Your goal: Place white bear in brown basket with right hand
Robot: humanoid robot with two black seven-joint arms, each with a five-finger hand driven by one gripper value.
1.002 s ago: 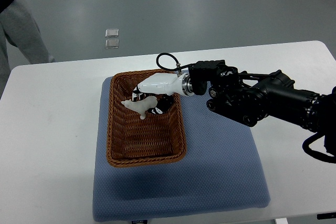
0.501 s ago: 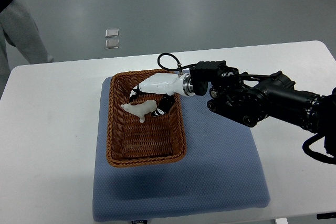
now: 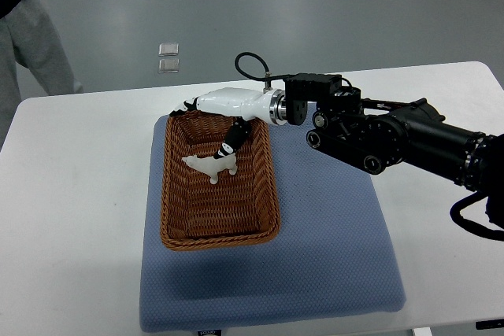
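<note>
Right hand (image 3: 216, 112) over far end of brown basket (image 3: 176, 218), fingers spread and holding nothing. One black-tipped finger (image 3: 231, 142) points down, its tip just by the white bear's (image 3: 209, 165) back; contact unclear. Bear lies on the basket floor, far half. Basket on blue mat (image 3: 331, 249), white table (image 3: 71, 218).

White bear (image 3: 210, 164) released — right hand (image 3: 224, 108) raised
</note>
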